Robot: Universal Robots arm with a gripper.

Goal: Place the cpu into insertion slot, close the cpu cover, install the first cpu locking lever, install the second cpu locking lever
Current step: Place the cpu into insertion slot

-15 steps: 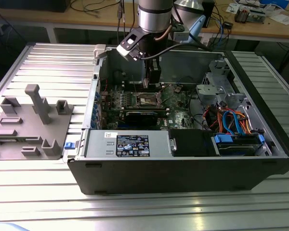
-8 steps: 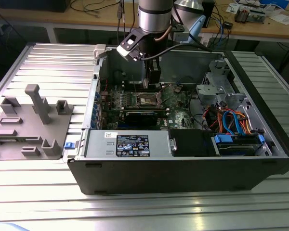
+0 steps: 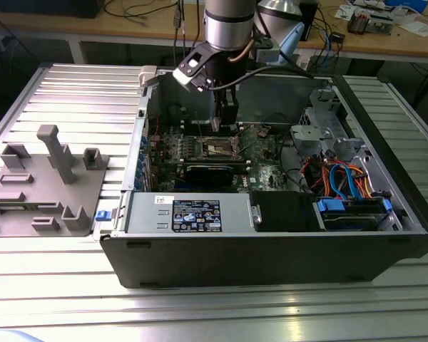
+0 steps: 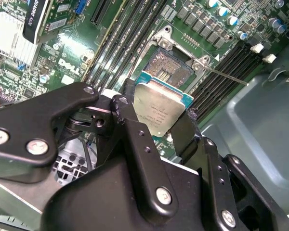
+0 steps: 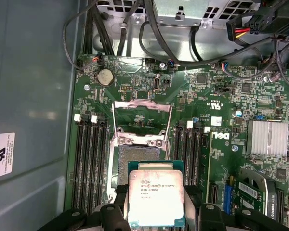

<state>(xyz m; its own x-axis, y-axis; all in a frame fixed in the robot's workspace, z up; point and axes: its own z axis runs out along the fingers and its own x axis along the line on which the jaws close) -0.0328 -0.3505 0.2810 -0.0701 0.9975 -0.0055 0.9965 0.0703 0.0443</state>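
**Cpu gripped above the open socket**

We see the cpu [image 5: 156, 202], a small flat square chip with a silvery-grey metal top, pinched at two opposite edges by the black gripper [image 5: 156, 192], whose jaws are part open around it. It hangs close over the insertion slot [image 5: 135, 161], a square socket with a dark centre and a thin metal rim in the green circuit board [image 5: 221, 96], and is not seated. The thin silvery-framed cpu cover [image 5: 142, 103] stands swung up. In the exterior view the arm reaches down into the open black computer case [image 3: 271, 263].
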